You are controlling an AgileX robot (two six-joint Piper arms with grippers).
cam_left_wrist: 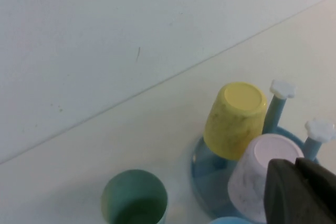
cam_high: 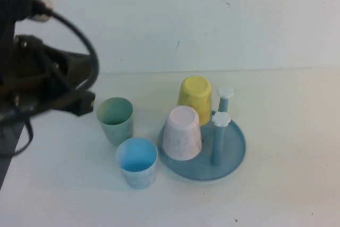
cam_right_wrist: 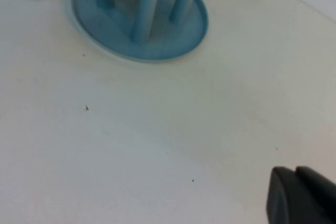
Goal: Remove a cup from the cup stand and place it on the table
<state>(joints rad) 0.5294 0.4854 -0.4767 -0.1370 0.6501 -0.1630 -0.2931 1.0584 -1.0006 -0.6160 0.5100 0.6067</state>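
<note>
Standing upright on table (cam_high: 58,184), cup (cam_high: 115,119) just beside cup stand (cam_high: 234,155) — placement looks done. Left gripper (cam_high: 85,103) clenched, empty, raised well above the cup. Right gripper (cam_right_wrist: 302,195) clenched, parked apart.

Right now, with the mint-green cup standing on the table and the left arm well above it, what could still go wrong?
1. The left gripper, shut and empty, is well above the cup; a downward move could tip it.
2. The cup stands a clear gap away from the blue cup, but a hard push may topple both.
3. The pink cup and yellow cup remain upside down on the cup stand, near the arm's path. The right gripper, shut over bare table, poses little risk.
</note>
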